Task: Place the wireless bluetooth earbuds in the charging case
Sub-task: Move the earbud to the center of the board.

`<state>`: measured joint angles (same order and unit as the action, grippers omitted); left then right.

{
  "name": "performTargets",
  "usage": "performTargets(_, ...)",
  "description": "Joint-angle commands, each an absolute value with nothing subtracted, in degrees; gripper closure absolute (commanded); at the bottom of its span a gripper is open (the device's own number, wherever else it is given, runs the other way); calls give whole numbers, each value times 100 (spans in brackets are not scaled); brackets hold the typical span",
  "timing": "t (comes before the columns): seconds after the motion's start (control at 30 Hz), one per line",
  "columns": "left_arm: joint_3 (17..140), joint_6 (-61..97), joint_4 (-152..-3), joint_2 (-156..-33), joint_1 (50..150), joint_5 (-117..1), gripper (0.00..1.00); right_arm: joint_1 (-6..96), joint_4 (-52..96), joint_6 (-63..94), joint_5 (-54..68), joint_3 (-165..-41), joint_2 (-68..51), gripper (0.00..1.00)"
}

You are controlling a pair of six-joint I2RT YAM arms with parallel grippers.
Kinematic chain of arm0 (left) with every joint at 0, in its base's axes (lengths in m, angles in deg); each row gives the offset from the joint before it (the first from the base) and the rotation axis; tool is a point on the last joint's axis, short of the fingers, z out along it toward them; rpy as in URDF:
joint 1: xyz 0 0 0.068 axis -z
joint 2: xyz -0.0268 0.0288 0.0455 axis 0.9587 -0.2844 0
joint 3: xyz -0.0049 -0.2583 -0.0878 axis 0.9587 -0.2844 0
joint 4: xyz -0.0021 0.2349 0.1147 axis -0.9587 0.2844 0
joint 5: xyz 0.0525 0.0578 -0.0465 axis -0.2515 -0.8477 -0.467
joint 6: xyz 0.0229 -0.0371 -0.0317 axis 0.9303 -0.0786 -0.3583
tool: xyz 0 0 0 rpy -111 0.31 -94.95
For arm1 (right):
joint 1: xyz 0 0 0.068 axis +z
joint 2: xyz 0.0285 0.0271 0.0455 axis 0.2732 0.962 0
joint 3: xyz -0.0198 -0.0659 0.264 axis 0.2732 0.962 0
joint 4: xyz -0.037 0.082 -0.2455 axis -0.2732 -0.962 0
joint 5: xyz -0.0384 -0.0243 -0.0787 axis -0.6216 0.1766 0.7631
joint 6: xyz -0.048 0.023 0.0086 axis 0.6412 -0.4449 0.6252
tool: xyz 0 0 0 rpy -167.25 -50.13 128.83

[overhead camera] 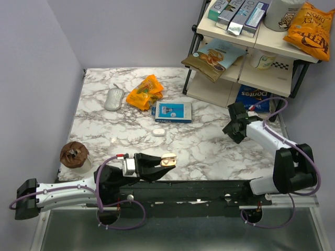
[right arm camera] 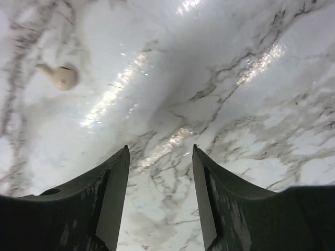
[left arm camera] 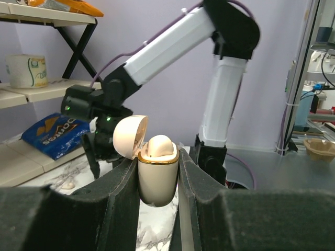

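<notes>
Mouse (overhead camera: 113,98), orange snack bag (overhead camera: 145,92) and blue-and-white box (overhead camera: 173,112) lie toward the tabletop's (overhead camera: 209,151) far edge. Left jaws clamp the open charging case (left arm camera: 157,183). Right jaws stand apart, empty, near a loose earbud (right arm camera: 58,76).

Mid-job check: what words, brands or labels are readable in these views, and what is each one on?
"Doritos": on the blue bag; it shows upside down in the left wrist view.
Orange bag, top right: print too blurred to read.
Blue-and-white box: label too small to read.
Cartons: lettering cut off and unreadable.
Case: no markings seen.
</notes>
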<state>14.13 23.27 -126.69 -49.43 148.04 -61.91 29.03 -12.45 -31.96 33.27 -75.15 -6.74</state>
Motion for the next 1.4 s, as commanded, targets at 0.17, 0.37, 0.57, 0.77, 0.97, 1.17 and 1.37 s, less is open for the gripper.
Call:
performTargets(0.17, 1616, 2643, -12678, -4922, 14897, -6557, 100, 2781, -869, -4049, 2880, -8976, 198, 65)
performTargets(0.37, 1704, 2599, -12546, -4905, 14924, -6566, 100, 2579, -817, -4480, 2651, -9251, 955, 89)
performTargets(0.57, 1757, 2740, -12432, -5027, 14924, -6697, 100, 2474, -870, -4507, 2607, -9383, 1306, 93)
performTargets(0.77, 1792, 2845, -12589, -5300, 14924, -6654, 100, 2456, -896, -4261, 2493, -9366, 1430, 92)
performTargets(0.97, 1783, 2758, -12826, -5529, 14924, -6610, 100, 2561, -712, -3980, 2264, -8857, 1097, 91)
performTargets(1.17, 1783, 2652, -12941, -5643, 14932, -6451, 100, 2605, -624, -3620, 2176, -8180, 613, 90)
performTargets(1.37, 1810, 2564, -13082, -5775, 14959, -6355, 100, 2939, -466, -2848, 2474, -8012, -175, 87)
